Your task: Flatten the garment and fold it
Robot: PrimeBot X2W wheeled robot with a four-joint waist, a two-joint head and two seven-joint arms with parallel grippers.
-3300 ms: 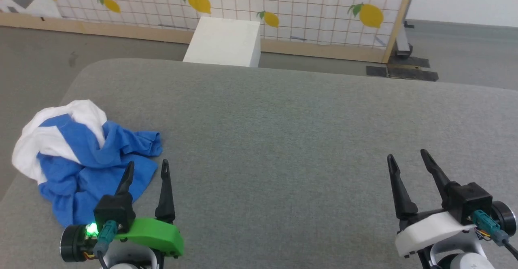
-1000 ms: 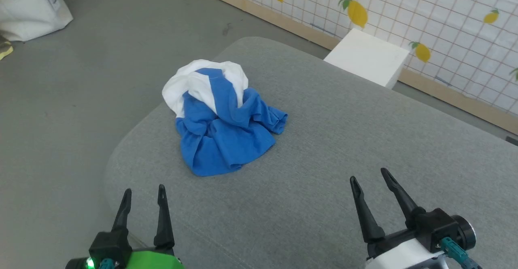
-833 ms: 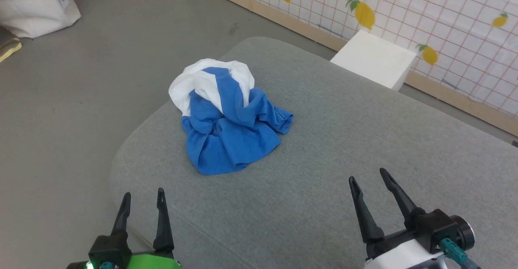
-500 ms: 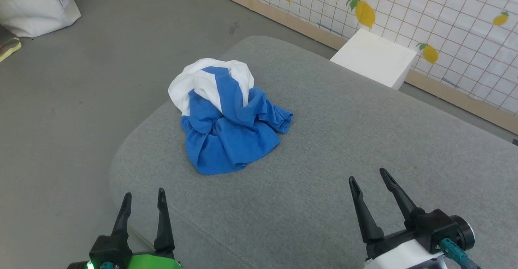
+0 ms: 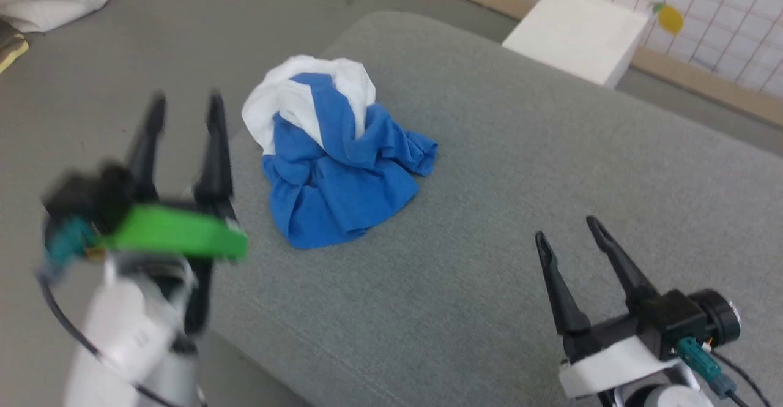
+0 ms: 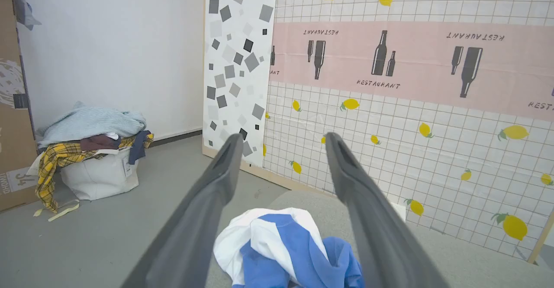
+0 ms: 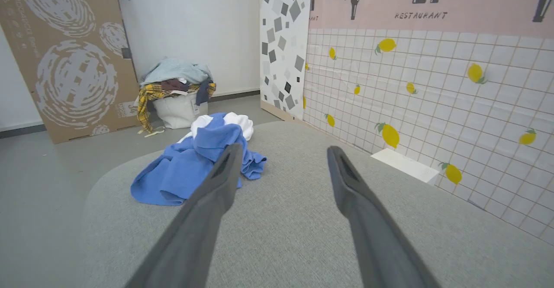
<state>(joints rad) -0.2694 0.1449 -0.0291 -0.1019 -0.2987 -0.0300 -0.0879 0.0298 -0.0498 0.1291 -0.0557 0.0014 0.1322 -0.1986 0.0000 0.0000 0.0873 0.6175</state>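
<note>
The garment (image 5: 333, 156), bright blue and white, lies crumpled in a heap near the left corner of the grey padded table (image 5: 501, 168). It also appears in the left wrist view (image 6: 285, 253) and the right wrist view (image 7: 194, 162). My left gripper (image 5: 183, 104) is raised and blurred, open, left of the heap and apart from it, with nothing between its fingers. My right gripper (image 5: 566, 228) stands open over the table's near right part, empty and well clear of the cloth.
A white box (image 5: 578, 24) stands on the floor beyond the table, before a lemon-patterned wall panel (image 5: 722, 9). A white laundry bin piled with clothes (image 7: 177, 93) and a leaning cardboard sheet (image 7: 69, 54) stand at the far left on the grey floor.
My left arm has risen and swung up toward the garment's left side, still open. The head camera has tilted down slightly. The right gripper has moved sideways, and the garment has stayed put.
</note>
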